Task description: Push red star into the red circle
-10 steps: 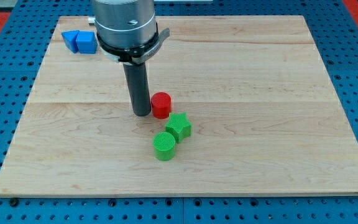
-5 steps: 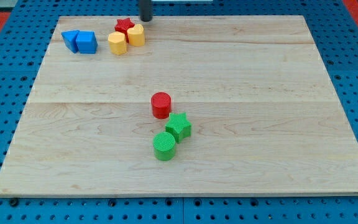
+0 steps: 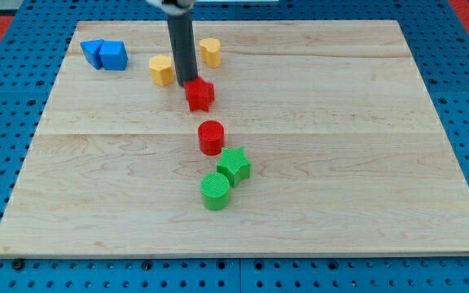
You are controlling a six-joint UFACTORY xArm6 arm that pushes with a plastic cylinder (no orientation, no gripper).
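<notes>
The red star (image 3: 199, 95) lies on the wooden board (image 3: 340, 122), above the middle. The red circle (image 3: 211, 137) stands a short way below it, with a gap between them. My tip (image 3: 187, 82) comes down from the view's top and touches the red star's upper left side.
Two yellow blocks lie near the top, one (image 3: 162, 70) left of the rod and one (image 3: 210, 51) right of it. Two blue blocks (image 3: 105, 54) sit at the top left. A green star (image 3: 234, 165) and a green circle (image 3: 215, 190) lie just below the red circle.
The tip has come down from the top edge and pushed the red star down out of the yellow pair toward the red circle. The two yellow blocks have been spread apart.
</notes>
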